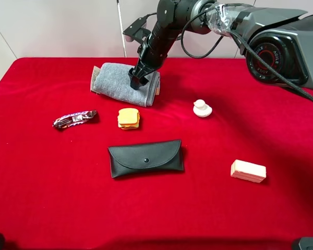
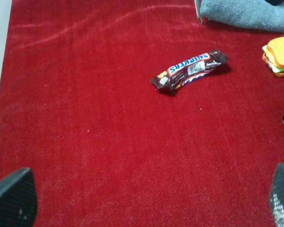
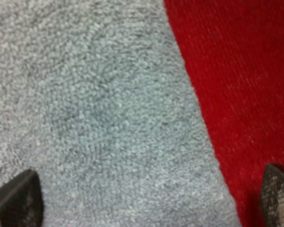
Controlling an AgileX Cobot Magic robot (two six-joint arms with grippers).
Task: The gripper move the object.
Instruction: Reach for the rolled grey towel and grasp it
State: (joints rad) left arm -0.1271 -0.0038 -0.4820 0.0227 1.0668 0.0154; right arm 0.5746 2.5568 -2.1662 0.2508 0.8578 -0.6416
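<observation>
Counting across the red cloth, six loose things were seen, one of each: a grey towel, a Snickers bar, a toy sandwich, a black pouch, a small white knob and a pale block. The towel was laid far, left of centre, close to the cloth's far edge. The right gripper was set down at its right end with jaws spread wide, one fingertip over terry and one over cloth. The left gripper was likewise held wide above bare cloth near left. Open cloth was left along the near edge and at far right.
</observation>
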